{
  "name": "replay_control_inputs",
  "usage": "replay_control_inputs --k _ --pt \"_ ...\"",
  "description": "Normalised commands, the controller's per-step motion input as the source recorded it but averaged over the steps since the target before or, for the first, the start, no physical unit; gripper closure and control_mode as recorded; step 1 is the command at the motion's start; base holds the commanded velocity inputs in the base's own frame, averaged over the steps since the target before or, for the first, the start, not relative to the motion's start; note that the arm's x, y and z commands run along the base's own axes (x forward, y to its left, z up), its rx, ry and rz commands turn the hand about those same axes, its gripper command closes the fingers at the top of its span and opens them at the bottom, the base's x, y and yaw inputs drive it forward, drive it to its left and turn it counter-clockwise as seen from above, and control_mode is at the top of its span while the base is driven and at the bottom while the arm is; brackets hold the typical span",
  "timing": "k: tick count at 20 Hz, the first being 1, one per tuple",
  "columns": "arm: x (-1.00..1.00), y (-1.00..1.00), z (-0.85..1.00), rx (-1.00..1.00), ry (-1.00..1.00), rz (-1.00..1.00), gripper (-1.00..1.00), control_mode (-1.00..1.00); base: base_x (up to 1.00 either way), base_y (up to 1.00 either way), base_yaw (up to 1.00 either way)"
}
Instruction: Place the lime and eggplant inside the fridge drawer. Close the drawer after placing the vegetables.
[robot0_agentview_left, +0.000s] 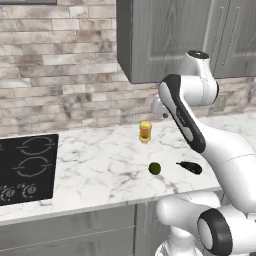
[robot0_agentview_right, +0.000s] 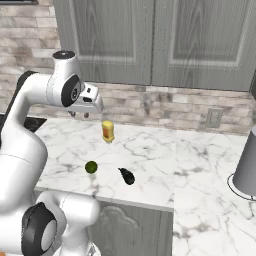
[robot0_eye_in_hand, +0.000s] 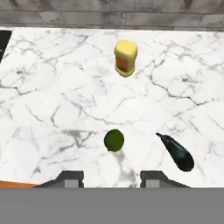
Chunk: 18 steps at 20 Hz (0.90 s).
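Lime (robot0_eye_in_hand: 114, 140) sitting low centre in the hand view on the marble counter (robot0_eye_in_hand: 52, 100), apart from everything. Eggplant (robot0_eye_in_hand: 176, 152) lying just to its right, tilted, thin stem end pointing up-left; the two not touching. Yellow jar (robot0_eye_in_hand: 125, 57) standing upright toward the top centre, well apart from both.

Gripper (robot0_agentview_right: 79, 115) hanging above the counter at left centre of the right base view, holding nothing, its fingers too small there to read. Fingertips (robot0_eye_in_hand: 70, 178) poking up at the bottom edge of the hand view, their ends cut off; jaws standing wide apart.

Cooktop (robot0_agentview_left: 25, 167) being cut off at the left edge of the left base view. Grey cylinder (robot0_agentview_right: 246, 162) being clipped by the right edge of the right base view, identity unclear.
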Motion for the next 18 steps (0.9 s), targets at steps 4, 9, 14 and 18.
replay_control_inputs --k 4,9,14,18 --pt "-0.16 0.00 -0.10 0.00 0.01 0.00 -1.00 -1.00 0.00 0.00 0.00" --pt "-0.07 0.13 -0.74 -0.05 0.10 0.00 -1.00 -1.00 0.00 0.00 0.00" --pt "-0.13 0.23 -1.00 -0.06 0.23 -0.01 -1.00 -1.00 0.00 0.00 0.00" --pt "-0.01 0.04 -0.94 -0.06 0.10 0.00 -1.00 -1.00 0.00 0.00 0.00"
